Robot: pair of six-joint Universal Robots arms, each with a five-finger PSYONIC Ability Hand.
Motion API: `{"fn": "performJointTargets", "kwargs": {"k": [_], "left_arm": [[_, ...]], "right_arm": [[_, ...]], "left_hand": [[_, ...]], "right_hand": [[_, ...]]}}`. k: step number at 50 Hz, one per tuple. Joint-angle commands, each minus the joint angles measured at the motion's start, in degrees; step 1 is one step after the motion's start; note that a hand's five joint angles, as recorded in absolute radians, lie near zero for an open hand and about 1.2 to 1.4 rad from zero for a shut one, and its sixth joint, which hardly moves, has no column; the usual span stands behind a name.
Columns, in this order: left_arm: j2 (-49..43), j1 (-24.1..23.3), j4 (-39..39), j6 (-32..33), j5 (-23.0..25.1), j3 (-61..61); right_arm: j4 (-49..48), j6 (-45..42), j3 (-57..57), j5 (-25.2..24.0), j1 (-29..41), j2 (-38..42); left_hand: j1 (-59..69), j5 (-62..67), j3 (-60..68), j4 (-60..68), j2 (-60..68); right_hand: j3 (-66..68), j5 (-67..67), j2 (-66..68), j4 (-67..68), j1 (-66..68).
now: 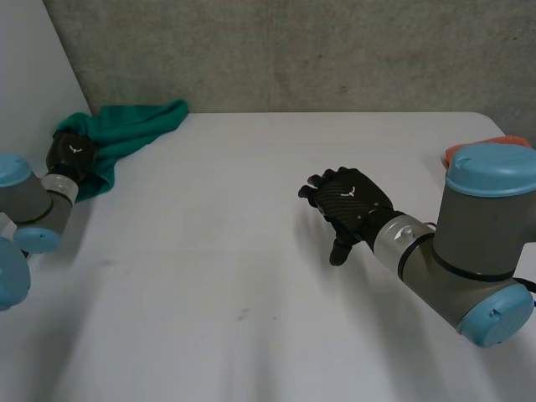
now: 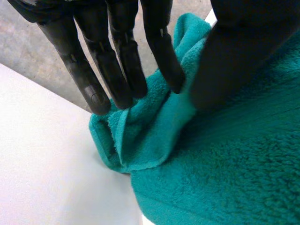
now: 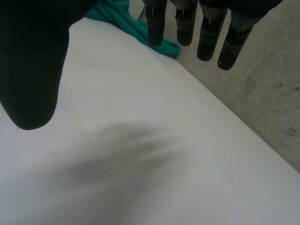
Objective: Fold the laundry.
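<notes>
A crumpled teal towel (image 1: 138,126) lies bunched at the table's far left corner, part of it trailing toward the back edge. My left hand (image 1: 71,155) sits on its near left end. In the left wrist view the hand (image 2: 122,65) has a raised fold of the towel (image 2: 225,178) pinched between its fingers and thumb. My right hand (image 1: 352,201) hovers over bare table right of centre, fingers relaxed and holding nothing. In the right wrist view the right hand (image 3: 33,61) is spread above the table, with the towel (image 3: 140,28) far beyond its fingertips.
The white table (image 1: 251,276) stretches wide between the two arms. An orange object (image 1: 461,152) peeks out at the far right edge behind my right arm. A grey concrete wall runs along the back, with a white panel at the left.
</notes>
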Motion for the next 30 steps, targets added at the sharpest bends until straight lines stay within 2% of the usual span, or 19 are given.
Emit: {"fn": "performJointTargets", "kwargs": {"k": [1,5,8,13,17,18,20,26,30], "left_arm": [[-0.4,-0.2,0.2,0.5,1.3,-0.2],[0.7,-1.0,0.1,2.8,1.2,-2.5],[4.8,-2.8,-0.1,4.0,0.4,-5.8],[15.7,-5.3,0.0,1.4,-0.7,-15.9],[27.1,-7.9,0.4,-4.3,-0.7,-27.3],[33.0,-10.2,1.0,-8.3,-0.6,-33.6],[37.7,-12.2,1.6,-11.1,-0.5,-38.9],[51.9,-19.7,2.3,-15.9,0.0,-54.4],[60.1,-30.1,2.0,-16.7,0.0,-64.6]], "right_arm": [[0.0,0.0,-0.3,0.0,-0.1,-0.1],[0.1,0.0,-0.6,0.3,-0.4,-0.3],[0.2,0.0,-1.0,0.9,-1.7,-1.0],[0.1,0.0,-1.2,1.4,-2.5,-1.7],[0.4,0.2,-2.3,1.9,-3.2,-1.8],[0.5,0.2,-2.6,2.5,-3.8,-2.1],[0.6,0.3,-3.0,3.2,-4.5,-2.4],[1.2,0.3,-4.1,4.3,-5.7,-3.5],[1.4,0.4,-4.2,4.3,-6.5,-4.4]], "left_hand": [[30.1,32.3,31.3,31.7,31.2],[30.1,32.3,31.3,31.7,31.2],[30.1,32.3,31.3,31.7,31.2],[30.1,32.3,31.3,31.7,31.2],[30.1,32.3,31.3,31.7,31.2],[30.1,32.3,31.3,31.7,31.2],[30.1,32.3,31.3,31.7,31.2],[30.1,32.3,31.3,31.7,31.2],[30.1,32.3,31.3,31.7,31.2]], "right_hand": [[-2.1,-3.7,-2.4,-3.3,-1.4],[-2.1,-3.7,-2.4,-3.3,-1.4],[-2.1,-3.7,-2.4,-3.3,-1.4],[-2.1,-3.7,-2.4,-3.3,-1.4],[-2.1,-3.7,-2.4,-3.3,-1.4],[-2.1,-3.7,-2.4,-3.3,-1.4],[-2.1,-3.7,-2.4,-3.3,-1.4],[-2.1,-3.7,-2.4,-3.3,-1.4],[-2.1,-3.7,-2.4,-3.3,-1.4]]}}
